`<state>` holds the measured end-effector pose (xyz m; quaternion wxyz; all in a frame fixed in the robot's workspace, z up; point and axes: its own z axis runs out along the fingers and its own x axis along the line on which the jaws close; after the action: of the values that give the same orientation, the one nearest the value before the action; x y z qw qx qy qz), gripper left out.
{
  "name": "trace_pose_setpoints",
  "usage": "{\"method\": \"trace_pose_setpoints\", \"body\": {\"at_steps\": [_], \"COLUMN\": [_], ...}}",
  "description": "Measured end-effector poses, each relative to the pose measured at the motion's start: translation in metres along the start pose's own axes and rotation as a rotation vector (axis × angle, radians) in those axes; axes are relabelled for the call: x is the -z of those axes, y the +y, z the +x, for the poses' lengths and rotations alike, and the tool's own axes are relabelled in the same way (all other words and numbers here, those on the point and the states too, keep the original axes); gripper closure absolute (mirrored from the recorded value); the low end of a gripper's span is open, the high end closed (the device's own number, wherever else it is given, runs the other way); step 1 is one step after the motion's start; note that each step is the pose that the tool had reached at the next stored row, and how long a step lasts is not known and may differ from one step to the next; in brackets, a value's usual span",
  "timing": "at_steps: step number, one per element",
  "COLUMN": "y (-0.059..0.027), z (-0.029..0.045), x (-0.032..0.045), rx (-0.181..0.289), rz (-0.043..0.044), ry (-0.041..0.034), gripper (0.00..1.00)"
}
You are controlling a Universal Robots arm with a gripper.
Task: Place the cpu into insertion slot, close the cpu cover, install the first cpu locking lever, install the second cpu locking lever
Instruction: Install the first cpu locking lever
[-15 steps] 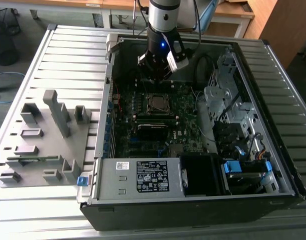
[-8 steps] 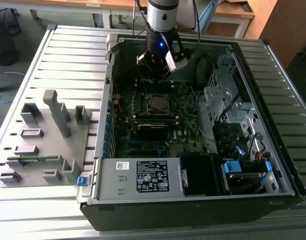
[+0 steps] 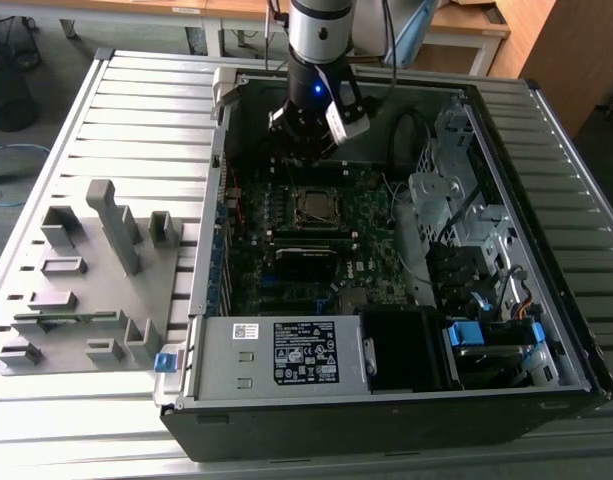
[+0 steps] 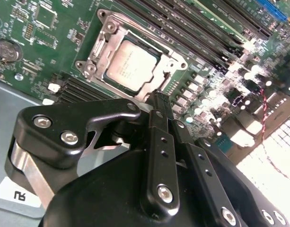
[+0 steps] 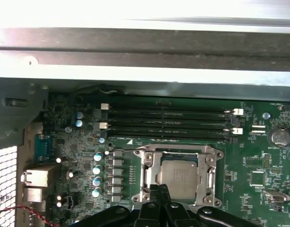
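Pincer (image 4: pixel 159 98) stands with its 2 fingers pressed together and nothing between them, the tip at 1 edge of the cpu cover (image 4: pixel 103 47); whether it touches the frame I cannot tell. The cpu (image 4: pixel 130 64) lies flat in its socket, its silver-grey top showing through the cover's square window, and the cover lies flat around it. In the first wrist view long memory slots (image 5: pixel 168 124) run along 1 side of the socket, and a row of small capacitors (image 5: pixel 97 169) stands just beside another. In the exterior view the arm hangs over the green motherboard (image 3: pixel 376 215) inside the open computer case (image 3: pixel 386 420), near 1 case wall. Metal drive cages (image 3: pixel 441 195) crowd the exterior view's right, while the board around the socket lies open from above. The case rests on a slatted counter (image 3: pixel 136 110).
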<state>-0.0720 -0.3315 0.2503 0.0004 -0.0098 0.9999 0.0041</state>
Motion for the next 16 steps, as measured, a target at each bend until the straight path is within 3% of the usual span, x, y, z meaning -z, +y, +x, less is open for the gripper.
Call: {"method": "trace_pose_setpoints", "body": {"at_steps": [16], "y": [0.0005], "z": [0.0259], "x": [-0.0005], "rx": [0.000], "rz": [0.0000], "ry": [0.0000], "gripper": [0.90]}}
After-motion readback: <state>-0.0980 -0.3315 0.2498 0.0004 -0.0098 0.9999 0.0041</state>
